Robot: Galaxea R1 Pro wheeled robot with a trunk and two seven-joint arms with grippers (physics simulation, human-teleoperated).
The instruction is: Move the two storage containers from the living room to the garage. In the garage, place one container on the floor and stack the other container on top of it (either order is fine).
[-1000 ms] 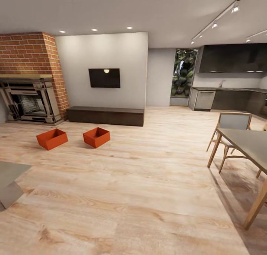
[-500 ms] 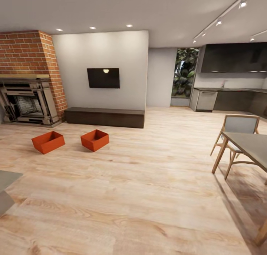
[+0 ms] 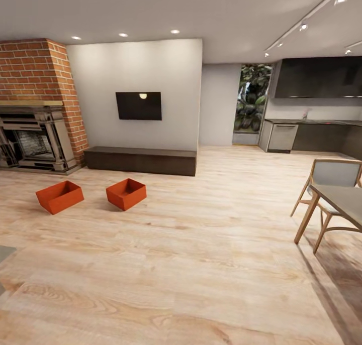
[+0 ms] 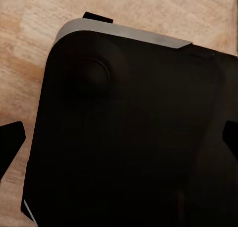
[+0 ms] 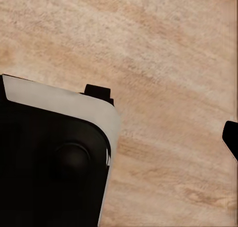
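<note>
two storage containers side by side on light wood floor, just in front of dark low bench, fireplace beyond left one, dining table well apart, left gripper fingers spread wide, right gripper state can't tell

Brick fireplace with dark metal surround, far left wall. Flat dark television mounted on the white wall, above a long low dark bench. Tall window showing green foliage, far back. Dark kitchen cabinets over a counter; a pale appliance front beneath, possibly a dishwasher. Wooden chair with grey seat, tucked against a grey-topped dining table at right. Ceiling track lights and recessed spots.
</note>
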